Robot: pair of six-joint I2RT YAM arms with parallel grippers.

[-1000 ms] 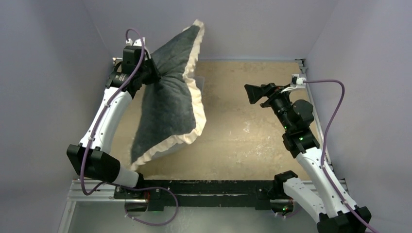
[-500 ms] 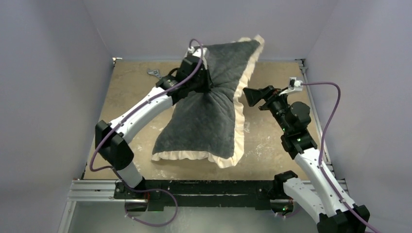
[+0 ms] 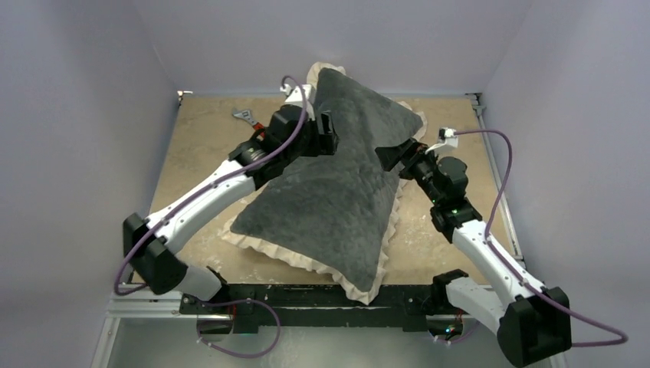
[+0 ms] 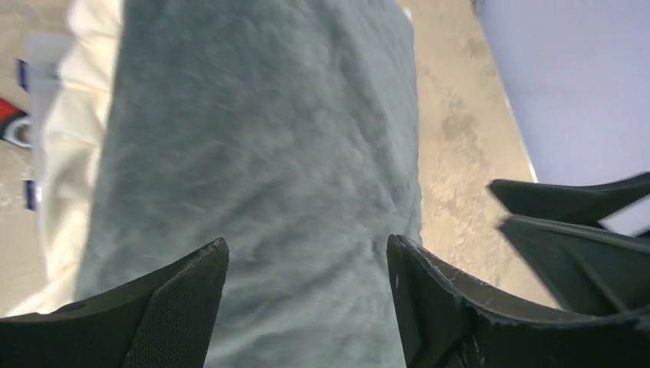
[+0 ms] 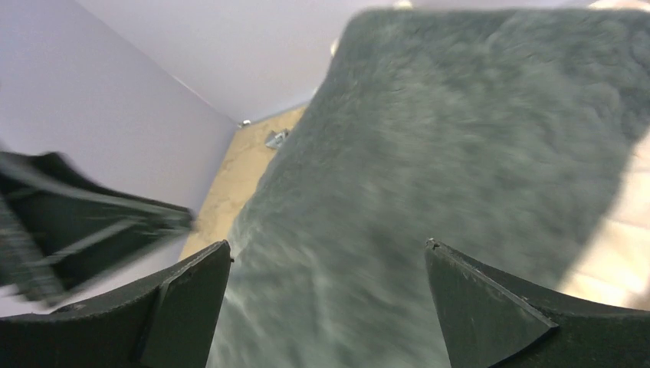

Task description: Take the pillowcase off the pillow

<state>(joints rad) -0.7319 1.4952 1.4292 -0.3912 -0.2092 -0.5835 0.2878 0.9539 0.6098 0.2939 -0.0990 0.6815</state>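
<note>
The pillowcase (image 3: 337,192) lies across the middle of the table, dark grey plush side up, its cream frill (image 3: 306,261) showing along the near edge. It looks plump; the pillow itself is hidden. My left gripper (image 3: 326,132) is open at the cover's far left part. In the left wrist view its fingers (image 4: 306,253) stand apart over the grey plush (image 4: 260,153), holding nothing. My right gripper (image 3: 387,157) is open against the cover's right edge. In the right wrist view grey plush (image 5: 429,130) fills the space ahead of its spread fingers (image 5: 328,253).
A small metal tool (image 3: 244,116) lies on the tan tabletop (image 3: 199,146) at the far left. Purple walls close in the table on three sides. A black rail (image 3: 322,295) runs along the near edge between the arm bases.
The left arm swung the cover from the left to the middle, then opened and let it go; it now lies flat. The right gripper moved in to its right edge.
</note>
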